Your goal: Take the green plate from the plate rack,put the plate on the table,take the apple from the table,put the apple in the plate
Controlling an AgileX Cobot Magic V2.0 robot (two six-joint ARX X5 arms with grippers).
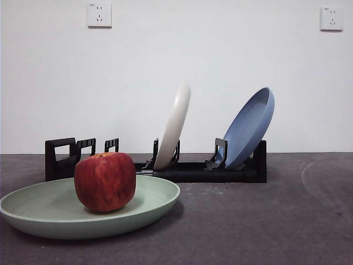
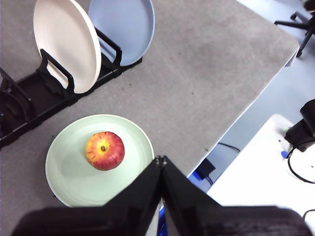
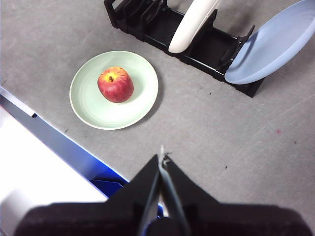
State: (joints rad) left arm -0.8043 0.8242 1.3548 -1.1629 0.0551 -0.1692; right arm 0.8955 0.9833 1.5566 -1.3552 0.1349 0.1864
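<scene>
The green plate (image 1: pixel 154 201) lies flat on the table (image 1: pixel 265 221) in front of the plate rack (image 1: pixel 193 171). The apple (image 1: pixel 105 181) sits upright in the plate, a little off its middle. The plate (image 2: pixel 69 182) and the apple (image 2: pixel 104 150) show in the left wrist view, and the plate (image 3: pixel 140 93) with the apple (image 3: pixel 115 84) in the right wrist view. My left gripper (image 2: pixel 161 160) is shut and empty, high above the table near the plate's edge. My right gripper (image 3: pixel 161 158) is shut and empty, high above the table, apart from the plate.
A white plate (image 1: pixel 174 126) and a blue plate (image 1: pixel 248 128) stand tilted in the rack. The table's edge (image 2: pixel 231 123) runs near the green plate, with floor and a white desk (image 2: pixel 261 172) beyond. Two wall sockets (image 1: pixel 99 15) are on the back wall.
</scene>
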